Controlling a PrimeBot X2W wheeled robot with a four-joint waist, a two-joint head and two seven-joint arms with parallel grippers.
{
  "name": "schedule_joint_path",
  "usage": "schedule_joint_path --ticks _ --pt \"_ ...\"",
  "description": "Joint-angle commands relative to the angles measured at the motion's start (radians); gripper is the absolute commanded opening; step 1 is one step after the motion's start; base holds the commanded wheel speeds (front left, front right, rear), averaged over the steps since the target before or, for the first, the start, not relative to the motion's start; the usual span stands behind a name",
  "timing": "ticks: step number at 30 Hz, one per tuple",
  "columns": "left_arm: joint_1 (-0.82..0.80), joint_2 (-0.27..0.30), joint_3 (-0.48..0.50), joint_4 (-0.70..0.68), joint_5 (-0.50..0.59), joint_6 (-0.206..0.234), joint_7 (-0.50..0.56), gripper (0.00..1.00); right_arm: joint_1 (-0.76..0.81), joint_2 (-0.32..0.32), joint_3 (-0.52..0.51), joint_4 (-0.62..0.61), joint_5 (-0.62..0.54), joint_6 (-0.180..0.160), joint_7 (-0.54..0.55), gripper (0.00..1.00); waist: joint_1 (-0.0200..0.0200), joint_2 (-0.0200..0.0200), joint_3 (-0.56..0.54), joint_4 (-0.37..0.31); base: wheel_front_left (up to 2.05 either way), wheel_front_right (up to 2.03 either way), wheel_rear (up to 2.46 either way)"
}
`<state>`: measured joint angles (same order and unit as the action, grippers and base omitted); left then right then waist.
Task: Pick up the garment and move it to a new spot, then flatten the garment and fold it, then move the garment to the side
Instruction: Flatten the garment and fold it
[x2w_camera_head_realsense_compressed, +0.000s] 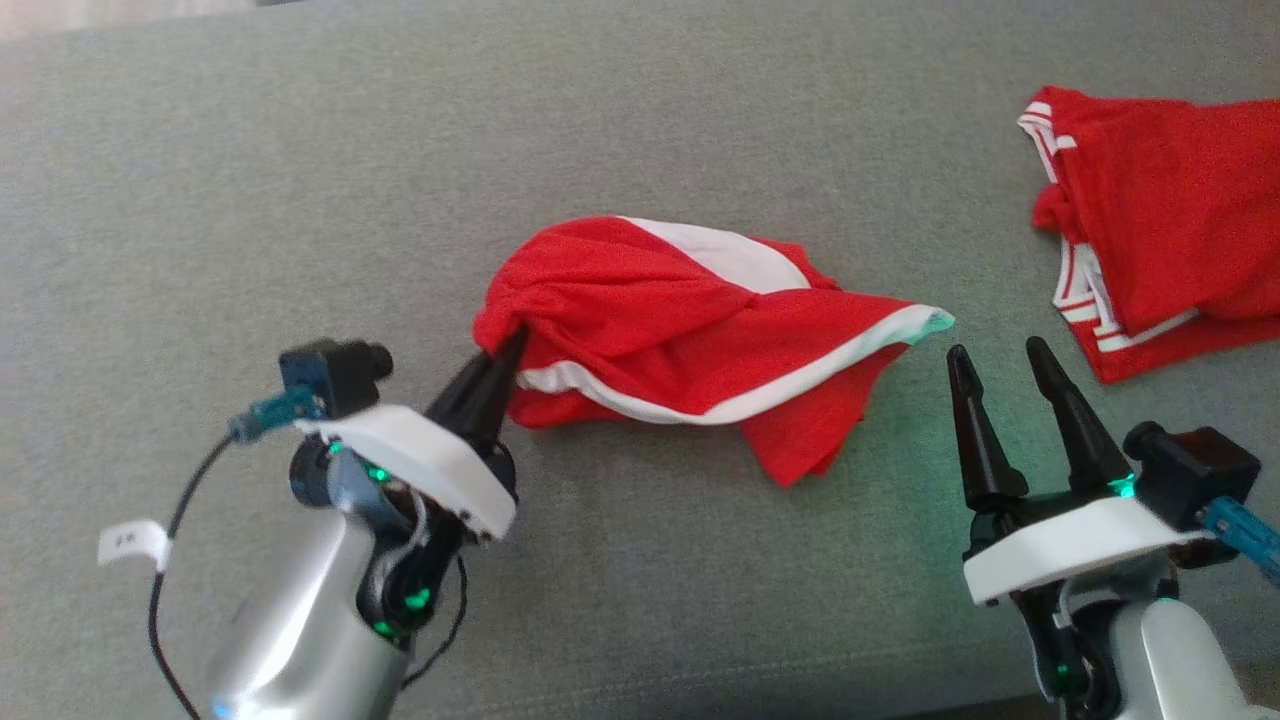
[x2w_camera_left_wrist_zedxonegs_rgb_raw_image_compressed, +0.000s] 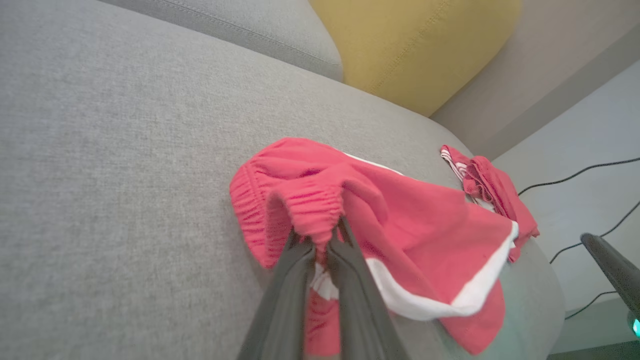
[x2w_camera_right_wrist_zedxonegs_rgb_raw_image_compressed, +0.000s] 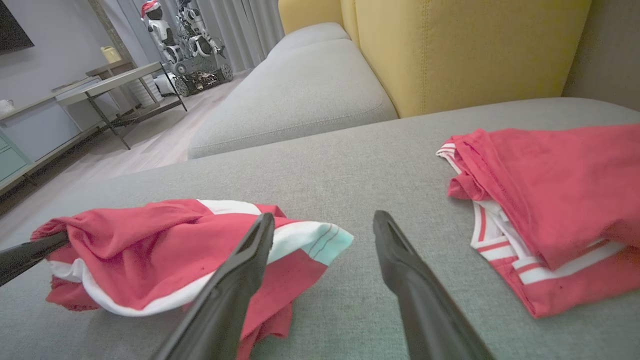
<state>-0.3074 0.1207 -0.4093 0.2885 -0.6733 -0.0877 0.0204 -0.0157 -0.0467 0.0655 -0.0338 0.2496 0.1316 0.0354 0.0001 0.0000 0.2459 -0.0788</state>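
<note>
On the grey sofa seat (x2w_camera_head_realsense_compressed: 300, 200) we had the red shorts (x2w_camera_head_realsense_compressed: 680, 330) lying in a crumpled heap about mid-cushion. White trim ran along the hem and a white panel showed on top.

Our left gripper (x2w_camera_head_realsense_compressed: 508, 350) was clamped tight on the left end of the shorts. From the left wrist cam we could see it was the bunched elastic waistband pinched between the two fingers (x2w_camera_left_wrist_zedxonegs_rgb_raw_image_compressed: 290, 290), with the fabric puckering up over the tips. The rest of the shorts lay on the seat as far as we could tell, not lifted off.

Our right gripper (x2w_camera_head_realsense_compressed: 998, 350) was wide open with nothing in it, just beside the right-hand corner of the shorts where the white trim ended, tips pointing away from us. We couldn't tell whether it touched the cushion.

Off to the right, well apart from the shorts, sat a second garment (x2w_camera_head_realsense_compressed: 1170, 220), also red with white striped edging, roughly folded. Behind the seat we had a yellow cushion (x2w_camera_right_wrist_zedxonegs_rgb_raw_image_compressed: 475, 50), and the right wrist cam caught a table (x2w_camera_right_wrist_zedxonegs_rgb_raw_image_compressed: 115, 82) and a white robot (x2w_camera_right_wrist_zedxonegs_rgb_raw_image_compressed: 192, 35) way back in the room. A couple of black cables (x2w_camera_left_wrist_zedxonegs_rgb_raw_image_compressed: 575, 175) ran across the floor past the sofa's end.
</note>
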Motion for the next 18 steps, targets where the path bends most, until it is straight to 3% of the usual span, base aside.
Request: schedule_joint_path --ticks 1,9,10,11,12,13,18 --pt "-0.064 0.002 0.044 0.012 -0.012 0.006 -0.007 0.00 -0.037 -0.004 0.027 -0.027 0.012 -0.001 -0.005 1.00 -0.0001 0.0000 0.014 -0.019 0.00 0.00 0.00" --pt "-0.175 -0.013 0.055 0.239 -0.011 0.010 -0.038 0.00 -0.051 -0.004 0.031 -0.007 0.029 -0.001 -0.014 1.00 -0.0001 0.0000 0.031 -0.049 0.00 0.00 0.00" --pt "-0.181 -0.015 0.053 0.256 -0.009 0.008 -0.045 0.36 -0.051 -0.004 0.029 -0.005 0.031 -0.001 -0.015 1.00 -0.0001 0.0000 0.030 -0.049 0.00 0.00 0.00" --pt "-0.185 -0.016 0.052 0.269 -0.004 0.010 -0.059 0.88 -0.051 -0.004 0.027 -0.004 0.031 -0.001 -0.016 1.00 -0.0001 0.0000 0.029 -0.047 0.00 0.00 0.00" --pt "-0.185 -0.016 0.052 0.269 -0.004 0.010 -0.059 0.88 -0.051 -0.004 0.027 -0.004 0.031 -0.001 -0.016 1.00 -0.0001 0.0000 0.029 -0.047 0.00 0.00 0.00" --pt "-0.188 -0.015 0.049 0.279 0.006 0.014 -0.073 1.00 -0.050 -0.004 0.024 -0.002 0.032 -0.001 -0.017 1.00 -0.0001 0.0000 0.027 -0.045 0.00 0.00 0.00" --pt "-0.168 -0.008 0.036 0.285 0.044 0.032 -0.143 1.00 -0.048 -0.004 0.016 0.000 0.033 -0.001 -0.018 1.00 -0.0001 0.0000 0.012 -0.025 0.00 0.00 0.00"
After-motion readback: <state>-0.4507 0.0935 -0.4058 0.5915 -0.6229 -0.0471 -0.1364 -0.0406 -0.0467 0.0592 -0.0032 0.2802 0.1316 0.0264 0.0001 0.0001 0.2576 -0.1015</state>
